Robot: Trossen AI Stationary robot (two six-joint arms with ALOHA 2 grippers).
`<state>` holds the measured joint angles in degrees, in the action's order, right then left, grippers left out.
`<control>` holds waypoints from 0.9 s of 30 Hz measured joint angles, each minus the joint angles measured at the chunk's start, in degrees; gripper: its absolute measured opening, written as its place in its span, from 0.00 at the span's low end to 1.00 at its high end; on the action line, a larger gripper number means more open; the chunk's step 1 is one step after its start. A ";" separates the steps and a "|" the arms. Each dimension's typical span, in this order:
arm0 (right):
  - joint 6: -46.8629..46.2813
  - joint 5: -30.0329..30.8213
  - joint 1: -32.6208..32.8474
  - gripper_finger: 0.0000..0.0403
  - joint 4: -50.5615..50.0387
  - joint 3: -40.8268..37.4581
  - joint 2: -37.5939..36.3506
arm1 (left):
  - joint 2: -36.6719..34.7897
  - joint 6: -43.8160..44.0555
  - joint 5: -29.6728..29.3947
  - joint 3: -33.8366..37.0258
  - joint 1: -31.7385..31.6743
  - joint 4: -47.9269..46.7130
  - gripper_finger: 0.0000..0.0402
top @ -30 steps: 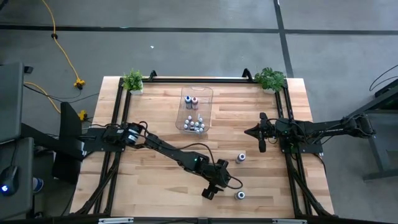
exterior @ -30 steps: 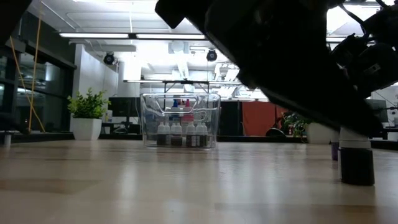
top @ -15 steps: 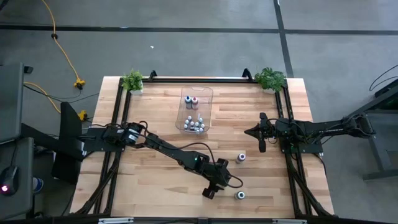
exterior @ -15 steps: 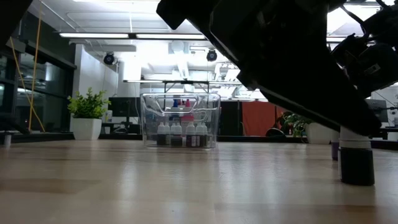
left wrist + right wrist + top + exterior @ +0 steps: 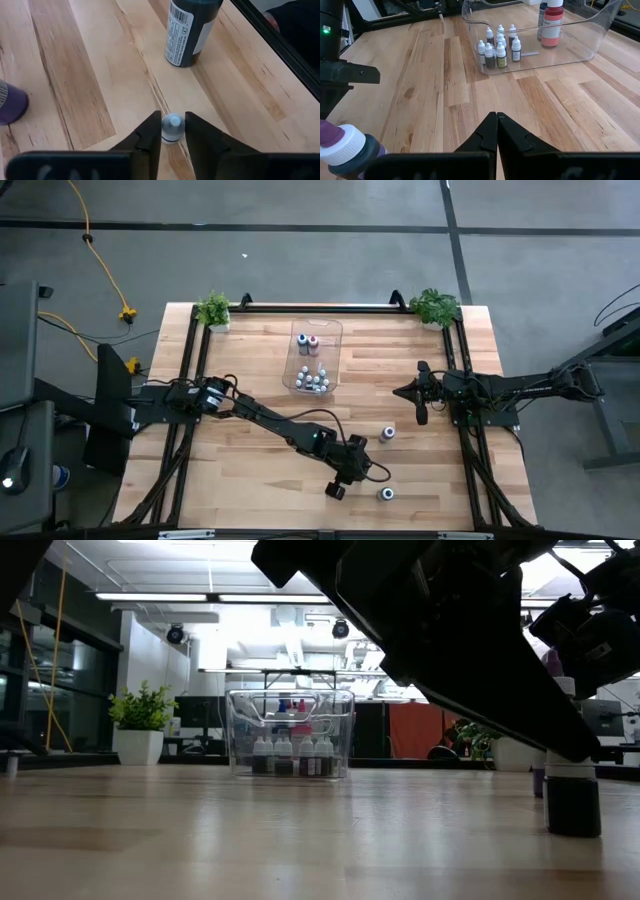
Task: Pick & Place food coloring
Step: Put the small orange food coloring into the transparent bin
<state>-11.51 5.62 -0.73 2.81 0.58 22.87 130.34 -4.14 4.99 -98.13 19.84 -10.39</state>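
Observation:
A tiny food coloring bottle (image 5: pixel 173 128) with a white cap stands upright on the wooden table, and my left gripper (image 5: pixel 338 489) is shut on it near the table's front. A dark bottle (image 5: pixel 190 30) and a purple bottle (image 5: pixel 10 103) stand on the table close by. More food coloring bottles (image 5: pixel 498 47) stand in the clear bin (image 5: pixel 313 356) at the far middle. My right gripper (image 5: pixel 496 118) is shut on nothing, at the table's right side. My left gripper pinches the tiny bottle between its two fingertips (image 5: pixel 151 131), at the cap and shoulder (image 5: pixel 173 122). The fingers slant down at it, one on each side. The bottle is upright with its base on the table.
The dark white-capped bottle (image 5: pixel 386 493) stands just right of my left gripper, and the purple one (image 5: pixel 388 434) is farther back. Two small potted plants (image 5: pixel 213 309) (image 5: pixel 434 305) stand at the far corners. Black frame rails run along the table's sides.
My left gripper has stayed in place and its fingers have shut on the tiny bottle, which stands where it was.

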 joint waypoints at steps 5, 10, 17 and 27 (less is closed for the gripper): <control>0.00 -0.01 0.02 0.00 0.00 0.00 0.00 | 0.00 -0.11 0.00 -0.02 0.00 0.06 0.13; 0.00 0.01 0.02 0.00 0.00 0.01 0.00 | 0.01 -1.11 -0.05 -0.07 0.00 0.13 0.09; 0.00 0.00 0.01 0.00 0.00 0.02 0.00 | 0.02 -1.45 -1.20 -0.09 0.00 0.06 0.09; 0.00 -0.01 0.02 0.00 0.00 0.00 -0.02 | -0.57 3.71 -11.62 -6.72 0.06 -11.28 0.08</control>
<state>-11.51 5.61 -0.71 2.81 0.58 22.85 129.78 -0.43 -6.62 -104.84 19.90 -21.68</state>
